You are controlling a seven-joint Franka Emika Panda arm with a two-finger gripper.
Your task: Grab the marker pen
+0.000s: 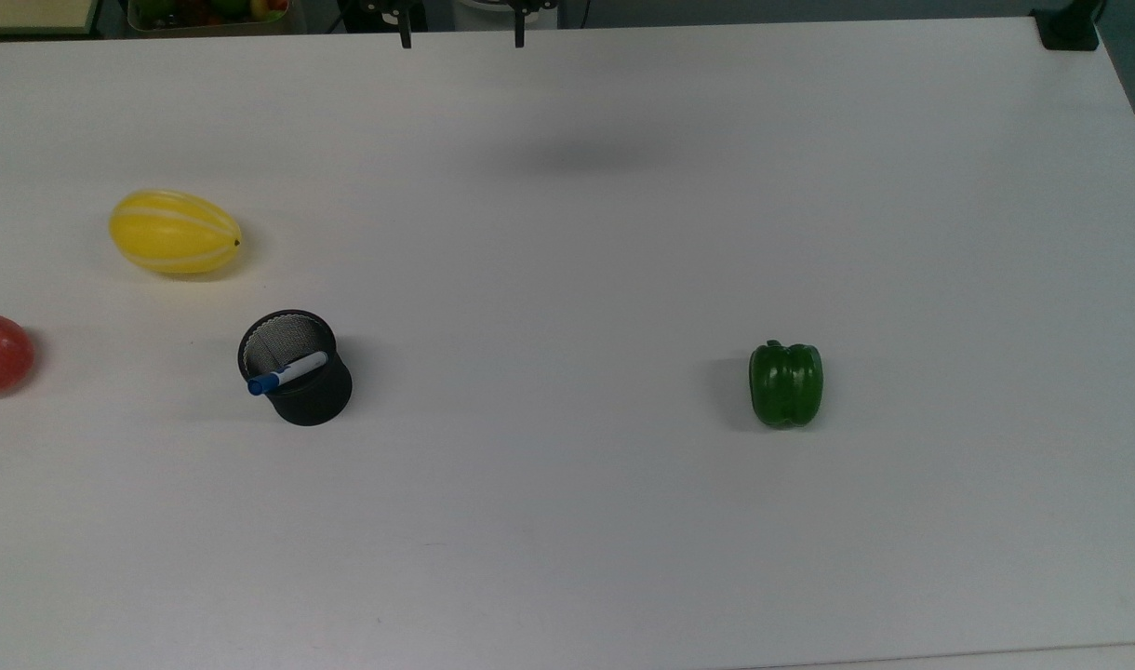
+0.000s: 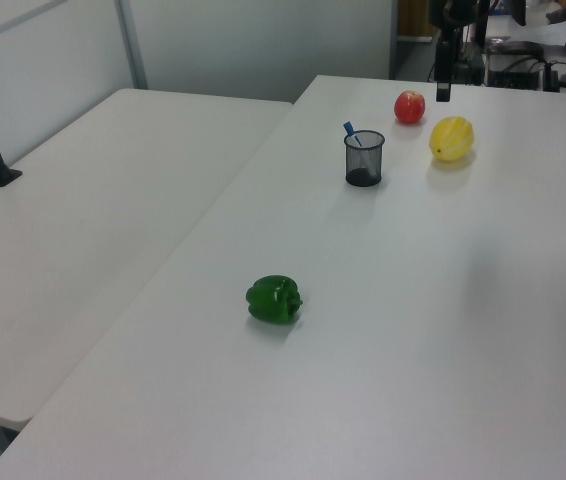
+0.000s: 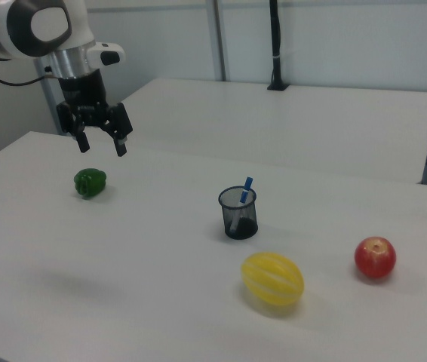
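I read the task as barely begun. My gripper (image 3: 101,140) hangs high above the white table (image 1: 567,521), its two fingers spread apart with nothing between them, and in the right view it sits over the table's far left part, higher and nearer the camera than the green bell pepper (image 3: 90,182). In the top view I only catch the two fingertips poking in at the upper edge, well apart from everything on the table.

The marker pen (image 1: 288,372) is untouched: it leans inside the black mesh cup (image 1: 298,372), blue cap uppermost and jutting just past the rim, white barrel slanting down into the cup. In the right view the cap tilts toward the upper right; in the left view it leans toward the upper left of the cup.

Near the cup lie a yellow striped melon (image 1: 175,232) and a red apple (image 1: 0,353), both apart from it (close enough that I would mind them on approach).

Everything is left, by my judgement: travel across to the cup, come down over the cap, close on the pen and lift it out without tipping the light cup.
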